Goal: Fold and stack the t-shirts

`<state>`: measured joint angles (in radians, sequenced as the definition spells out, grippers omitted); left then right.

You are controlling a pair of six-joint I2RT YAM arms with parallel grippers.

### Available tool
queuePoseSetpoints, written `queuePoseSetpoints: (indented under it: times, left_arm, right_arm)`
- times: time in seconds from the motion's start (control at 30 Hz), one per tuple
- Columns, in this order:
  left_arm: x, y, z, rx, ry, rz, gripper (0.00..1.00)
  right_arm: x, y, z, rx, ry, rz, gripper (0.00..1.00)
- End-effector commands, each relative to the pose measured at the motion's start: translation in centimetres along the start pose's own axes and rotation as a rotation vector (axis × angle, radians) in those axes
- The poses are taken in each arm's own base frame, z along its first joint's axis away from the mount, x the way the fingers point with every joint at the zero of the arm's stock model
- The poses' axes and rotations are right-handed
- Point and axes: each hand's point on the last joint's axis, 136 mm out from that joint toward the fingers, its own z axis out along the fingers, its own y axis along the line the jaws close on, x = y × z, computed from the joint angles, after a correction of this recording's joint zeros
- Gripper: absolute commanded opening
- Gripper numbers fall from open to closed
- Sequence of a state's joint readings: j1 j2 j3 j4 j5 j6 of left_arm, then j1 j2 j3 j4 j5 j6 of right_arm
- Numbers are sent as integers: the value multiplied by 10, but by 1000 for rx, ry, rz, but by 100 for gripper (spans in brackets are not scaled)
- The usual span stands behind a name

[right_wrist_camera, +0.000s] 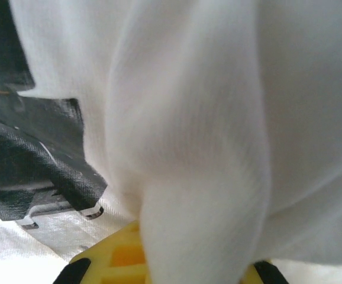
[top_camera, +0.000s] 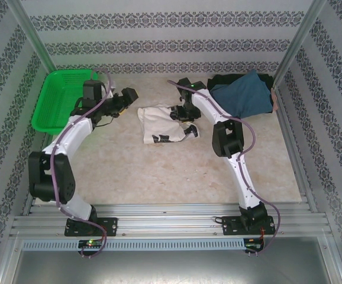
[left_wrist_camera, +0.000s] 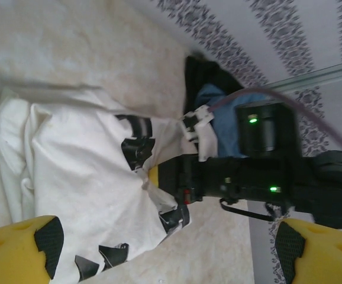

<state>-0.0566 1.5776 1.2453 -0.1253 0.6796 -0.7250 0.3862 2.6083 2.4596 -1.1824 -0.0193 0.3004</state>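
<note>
White shirt (top_camera: 159,123) lies crumpled mid-table, black print partly visible. Right gripper (top_camera: 181,113) is at its right edge, jaws closed on a bunched fold of the cloth; the right wrist view shows that fold between the yellow fingers (right_wrist_camera: 115,257). Left gripper (top_camera: 127,97) is wide open, holding nothing, just left of the shirt, beside the basket (top_camera: 44,112). Teal shirt (top_camera: 242,97) lies over the black shirt (top_camera: 221,80) in the far right corner.

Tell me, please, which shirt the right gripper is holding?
The white shirt with the black print, mid-table: its cloth is bunched in the right gripper. The teal shirt and black shirt lie together, far right.
</note>
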Motion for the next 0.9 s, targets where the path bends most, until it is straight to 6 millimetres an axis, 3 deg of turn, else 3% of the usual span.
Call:
queuePoseSetpoints:
  times: [0.0,0.2,0.37,0.5,0.87]
  left_arm:
    - [2,9,-21,-67,-46,62,95]
    - [-14,-10,-47,-110,-121,188,100]
    - [-37,-31,-60,-125,-170,253,100]
    - [-43,-34,-63,-139,-183,268,100]
    - [-38,-28,-71,-167,-186,281,100]
  right_arm:
    - [-28,-31,-66,156,-167,-45,0]
    - [-56,-70,-148,329,-359,-95,0]
    - [-76,-89,-191,440,-480,-159,0]
    - [-88,-100,-210,473,-533,-184,0]
    - [-96,-139,-244,522,-581,-208,0]
